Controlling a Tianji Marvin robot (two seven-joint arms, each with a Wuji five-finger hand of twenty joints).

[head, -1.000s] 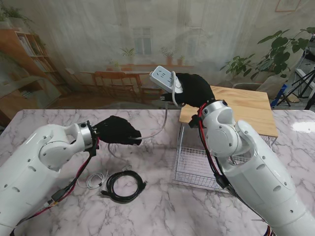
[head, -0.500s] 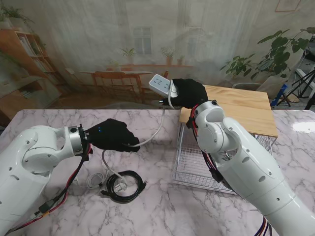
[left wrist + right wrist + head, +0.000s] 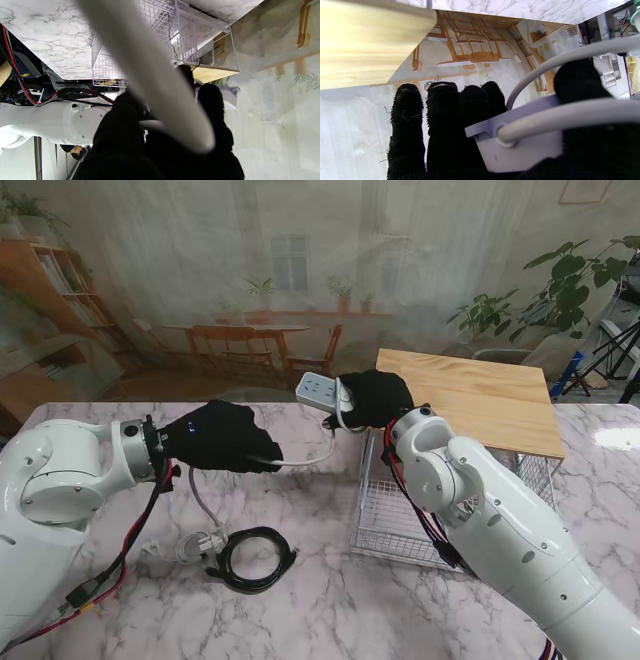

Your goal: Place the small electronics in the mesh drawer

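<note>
- Robot hands, two, both in black gloves. We see our left robot hand [image 3: 220, 438] raised over the worktop [image 3: 320, 600], fingers clamped on the white cord [image 3: 305, 461]. Our right robot hand [image 3: 375, 398] is raised beside the far left corner of the drawer, fingers clamped on the power strip [image 3: 315, 389].
- Power strip, one, white, with outlets facing up. It is held clear of the worktop, left of the drawer's wooden top [image 3: 480, 395], and not yet inside the drawer.
- Cord, one, white. It runs from the strip through our left robot hand, then hangs down to a white bundle [image 3: 200, 542] on the worktop. In the left wrist view it crosses the picture as a thick blurred band [image 3: 150, 75]; in the right wrist view it loops past the strip's end [image 3: 517, 147].
- Black cable [image 3: 255, 558], one, coiled flat on the worktop, nearer to us than our left robot hand, just beside the white bundle.
- Mesh drawer [image 3: 400, 515], one, white wire, pulled open toward us under the wooden top. We can make out nothing inside it; our right arm covers part of it.
- Worktop, one, white marble.
</note>
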